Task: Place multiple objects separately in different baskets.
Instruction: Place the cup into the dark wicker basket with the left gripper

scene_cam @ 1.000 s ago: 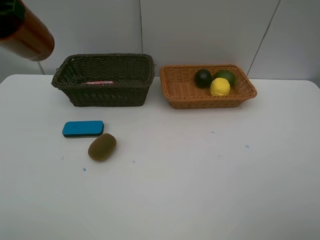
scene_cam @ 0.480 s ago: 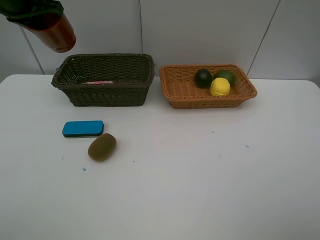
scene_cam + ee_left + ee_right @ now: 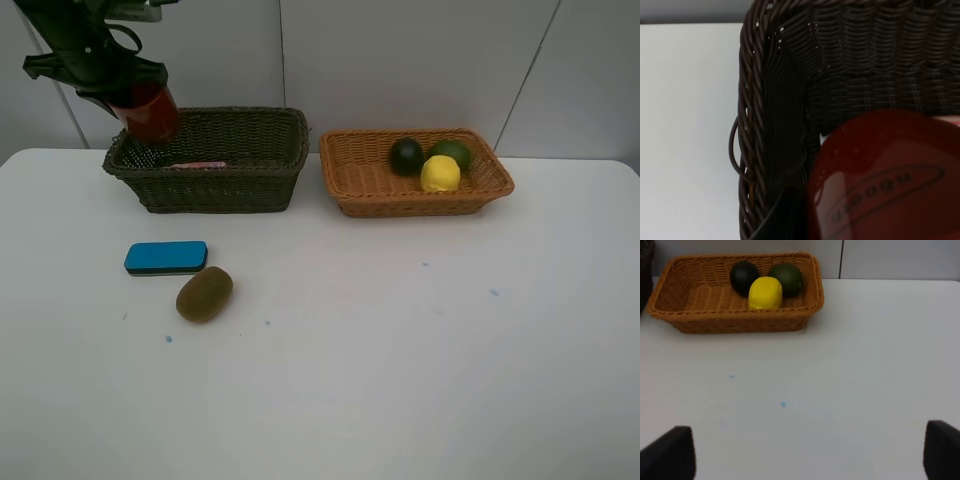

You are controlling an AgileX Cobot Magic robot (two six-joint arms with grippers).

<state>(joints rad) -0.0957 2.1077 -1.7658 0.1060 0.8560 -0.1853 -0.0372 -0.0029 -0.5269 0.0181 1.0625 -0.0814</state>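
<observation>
My left gripper is shut on the red-brown cup, which hangs tilted over the left end of the dark olive basket. In the left wrist view the cup fills the near side above the basket's corner wall. A pink-and-white object lies inside that basket. The blue eraser and the kiwi rest on the table in front of it. The orange basket holds the lemon, lime and mangosteen. My right gripper stands open over bare table, empty.
The white table has a few small blue specks. A grey panelled wall rises right behind both baskets. The right wrist view shows the orange basket ahead of the open fingers.
My left gripper has carried the cup rightward and down from the upper left corner to just over the dark basket's left end. Everything else stayed put.
</observation>
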